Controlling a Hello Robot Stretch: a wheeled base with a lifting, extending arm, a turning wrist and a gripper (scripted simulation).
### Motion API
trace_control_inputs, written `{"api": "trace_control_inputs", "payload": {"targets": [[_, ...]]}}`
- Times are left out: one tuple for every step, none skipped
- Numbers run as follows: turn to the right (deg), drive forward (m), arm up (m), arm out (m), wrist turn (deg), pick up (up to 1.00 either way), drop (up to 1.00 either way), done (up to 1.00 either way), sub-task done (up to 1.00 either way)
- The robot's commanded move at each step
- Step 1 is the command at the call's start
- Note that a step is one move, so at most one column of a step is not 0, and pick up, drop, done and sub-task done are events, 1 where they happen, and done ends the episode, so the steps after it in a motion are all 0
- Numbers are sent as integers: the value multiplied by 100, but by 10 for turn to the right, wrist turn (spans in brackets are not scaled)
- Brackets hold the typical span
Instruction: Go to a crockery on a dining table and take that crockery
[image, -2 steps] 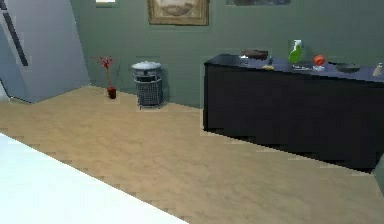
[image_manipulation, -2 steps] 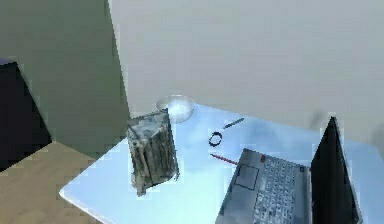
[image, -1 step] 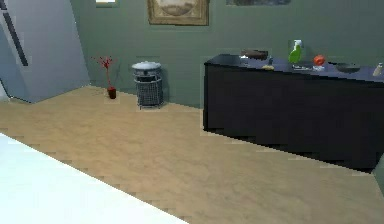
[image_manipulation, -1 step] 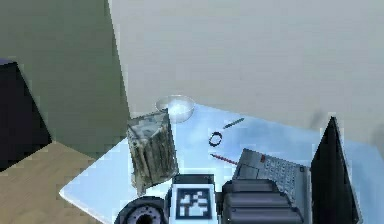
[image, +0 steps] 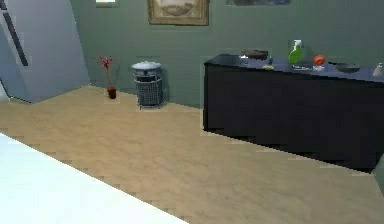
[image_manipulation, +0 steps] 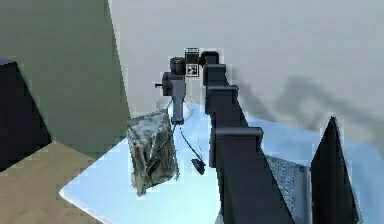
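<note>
The two white squares (image_manipulation: 190, 68) at the arm's (image_manipulation: 235, 150) far end carry black marks, not readable writing. Left of them is the hand (image_manipulation: 174, 112), fingers pointing down toward the pale desk (image_manipulation: 105, 182); I cannot tell whether it grasps anything. Just below it on that desk stands a grey mottled boxy thing (image_manipulation: 150, 150), long axis upright, leaning a little to the arm side view's left. Whether it is the crockery I cannot tell. The small dark thing (image_manipulation: 196, 162) beside it is the tip of one of the hand's fingers.

In the forward view a dark desk (image: 290, 110) carries a dark bowl (image: 256, 53), contents hidden, a green bottle (image: 296, 52), a red round thing (image: 319, 60) and a dark flat dish (image: 346, 67). A wire-sided bin (image: 148, 83) stands by the wall.
</note>
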Motion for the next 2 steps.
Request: {"api": "trace_control_inputs", "payload": {"targets": [[0, 0, 0, 0, 450, 0, 0, 0, 0], [0, 0, 0, 0, 450, 0, 0, 0, 0]]}}
